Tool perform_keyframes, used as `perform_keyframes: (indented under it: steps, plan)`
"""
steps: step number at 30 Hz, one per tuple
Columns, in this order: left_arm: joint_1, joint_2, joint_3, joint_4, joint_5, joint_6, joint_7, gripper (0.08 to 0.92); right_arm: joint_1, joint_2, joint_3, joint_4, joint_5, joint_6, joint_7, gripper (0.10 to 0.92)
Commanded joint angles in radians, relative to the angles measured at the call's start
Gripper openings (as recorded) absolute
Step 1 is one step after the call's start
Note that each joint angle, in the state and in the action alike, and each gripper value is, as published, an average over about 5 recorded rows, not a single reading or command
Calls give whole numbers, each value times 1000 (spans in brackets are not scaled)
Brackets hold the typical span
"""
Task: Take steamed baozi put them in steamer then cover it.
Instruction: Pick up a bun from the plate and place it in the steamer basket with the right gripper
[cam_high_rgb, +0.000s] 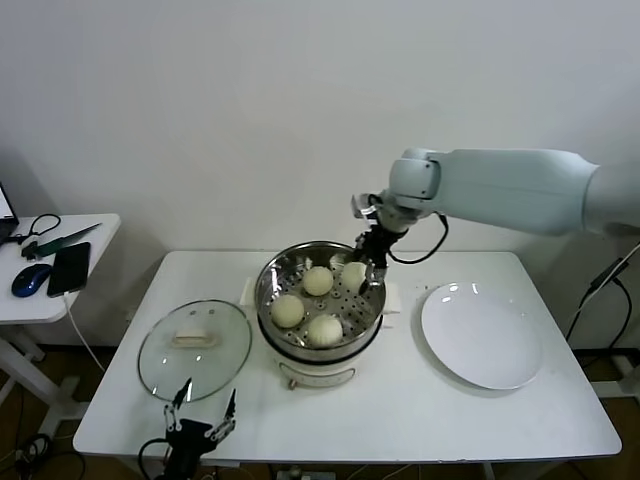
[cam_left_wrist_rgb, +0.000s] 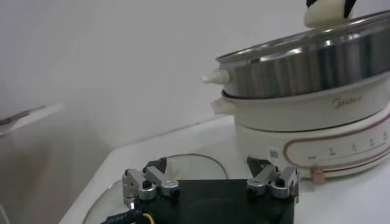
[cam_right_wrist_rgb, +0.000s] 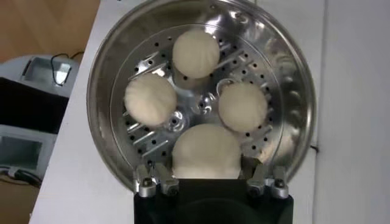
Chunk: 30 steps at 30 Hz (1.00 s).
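Steel steamer (cam_high_rgb: 322, 300) sits mid-table w/ three baozi (cam_high_rgb: 288, 311) on its perforated tray. Right gripper (cam_high_rgb: 362, 274) hangs over steamer's far-right rim, fingers clamped on a fourth bao (cam_right_wrist_rgb: 206, 151). Left gripper (cam_high_rgb: 202, 414) idles at table's near edge, by the glass lid (cam_high_rgb: 195, 349) left of steamer, jaws spread wide, holding nothing. White plate (cam_high_rgb: 481, 334) lies right of steamer.

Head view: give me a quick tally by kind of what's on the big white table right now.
Baozi: 4; three lie on the steamer tray, one is in the right hand
Steamer: 1
Glass lid: 1
White plate: 1
Total: 7
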Motion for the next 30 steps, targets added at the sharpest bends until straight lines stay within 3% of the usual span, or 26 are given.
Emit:
perform_keyframes:
  steps: [1, 18, 30]
  plan:
    - [-2, 4, -1, 2, -13, -1, -1, 823, -44, 91, -33, -31, -5, -12, 13, 721]
    - [-14, 2, -2, 8, -19, 1, 1, 823, -119, 84, -17, -70, -78, -12, 35, 734]
    - [-13, 2, -5, 7, -20, 1, 0, 823, -118, 43, 27, -51, -98, -17, 29, 821]
